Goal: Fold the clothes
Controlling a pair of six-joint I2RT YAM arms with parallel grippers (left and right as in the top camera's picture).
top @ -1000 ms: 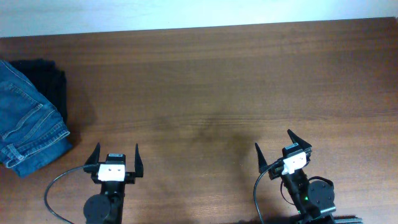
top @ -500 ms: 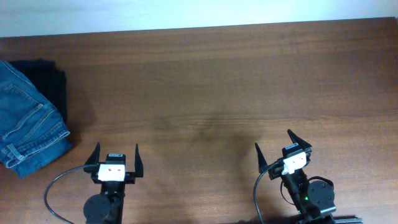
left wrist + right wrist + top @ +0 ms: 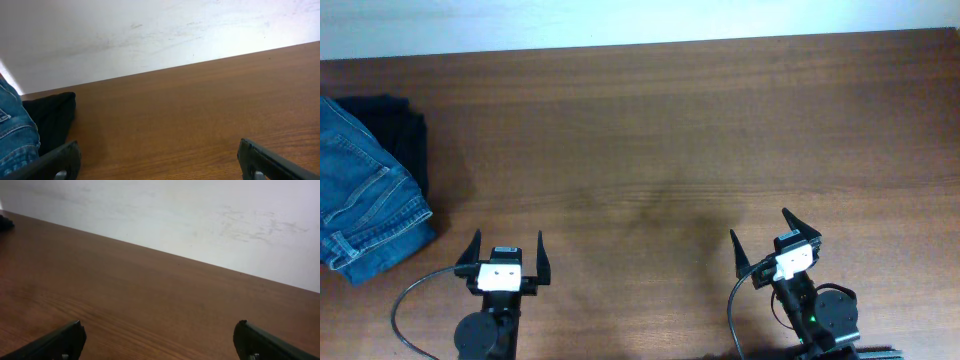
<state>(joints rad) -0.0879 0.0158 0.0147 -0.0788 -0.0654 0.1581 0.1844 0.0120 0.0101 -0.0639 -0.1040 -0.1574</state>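
The clothes, blue denim jeans point(image 3: 365, 200), lie bunched at the table's left edge, partly cut off by the frame; a sliver of them point(image 3: 15, 135) shows at the left of the left wrist view. My left gripper point(image 3: 506, 246) rests near the front edge, right of the jeans and apart from them, open with nothing between its fingers. My right gripper point(image 3: 772, 231) sits at the front right, far from the jeans, also open and empty. In the wrist views the left gripper point(image 3: 159, 156) and the right gripper point(image 3: 160, 335) show only bare wood between their fingertips.
A black folded garment point(image 3: 398, 125) lies under and behind the jeans at the left, also seen as the black garment point(image 3: 50, 117) in the left wrist view. The brown wooden table point(image 3: 670, 130) ends at a white wall point(image 3: 620, 20) at the back.
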